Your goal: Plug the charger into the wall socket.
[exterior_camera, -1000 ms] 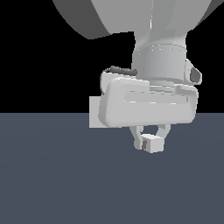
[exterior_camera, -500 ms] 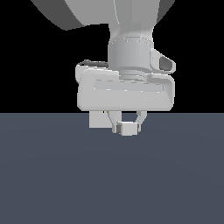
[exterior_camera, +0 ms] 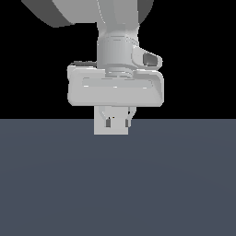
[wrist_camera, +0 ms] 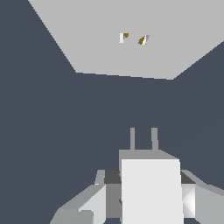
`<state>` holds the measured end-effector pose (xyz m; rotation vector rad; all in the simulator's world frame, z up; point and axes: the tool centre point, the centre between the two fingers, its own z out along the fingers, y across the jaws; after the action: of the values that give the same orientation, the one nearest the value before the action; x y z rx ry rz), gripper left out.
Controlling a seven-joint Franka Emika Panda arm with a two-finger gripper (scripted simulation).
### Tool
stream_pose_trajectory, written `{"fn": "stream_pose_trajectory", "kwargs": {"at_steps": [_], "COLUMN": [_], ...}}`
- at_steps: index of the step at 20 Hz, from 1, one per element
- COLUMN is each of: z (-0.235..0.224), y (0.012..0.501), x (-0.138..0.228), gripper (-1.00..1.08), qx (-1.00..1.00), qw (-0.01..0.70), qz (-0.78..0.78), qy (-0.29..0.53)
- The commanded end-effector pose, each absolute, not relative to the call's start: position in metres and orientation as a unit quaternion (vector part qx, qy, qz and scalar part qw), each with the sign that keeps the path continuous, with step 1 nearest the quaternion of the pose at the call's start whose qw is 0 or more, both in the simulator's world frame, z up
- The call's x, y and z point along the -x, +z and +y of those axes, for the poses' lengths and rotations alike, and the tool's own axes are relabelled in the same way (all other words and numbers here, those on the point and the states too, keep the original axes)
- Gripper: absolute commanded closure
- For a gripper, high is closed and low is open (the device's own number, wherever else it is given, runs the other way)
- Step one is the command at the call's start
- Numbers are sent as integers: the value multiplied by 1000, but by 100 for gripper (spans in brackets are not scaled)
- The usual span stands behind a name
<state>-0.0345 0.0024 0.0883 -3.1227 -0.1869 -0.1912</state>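
Note:
My gripper (exterior_camera: 117,122) hangs low over the dark floor, shut on the charger (wrist_camera: 151,188), a small light-grey box whose two short prongs (wrist_camera: 143,138) point at the wall socket (wrist_camera: 109,48). In the wrist view the socket's two small holes (wrist_camera: 133,39) lie ahead of the prongs, with a stretch of floor between them. In the exterior view the socket (exterior_camera: 99,129) stands upright directly behind my fingers (exterior_camera: 108,122). There the charger blends into the plate and I cannot make it out separately.
A dark blue-grey floor (exterior_camera: 118,184) fills the lower half of the exterior view, under a black background. My wide grey hand body (exterior_camera: 115,90) covers the socket's upper part. Nothing else stands nearby.
The arm has carried the charger toward the exterior view's left and farther from that camera. It is now lined up in front of the socket, which earlier showed off to its left.

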Motion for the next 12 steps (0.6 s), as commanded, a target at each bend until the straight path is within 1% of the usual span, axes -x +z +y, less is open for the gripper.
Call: {"fn": "stream_pose_trajectory", "kwargs": {"at_steps": [1,12], "z": [8,18], "y": [93,101], "x": [29,17], "gripper": [108,108], "qx": [997,998], "qw": [3,1], "qz": [-46,-20], "qy": [-61,-60]}}
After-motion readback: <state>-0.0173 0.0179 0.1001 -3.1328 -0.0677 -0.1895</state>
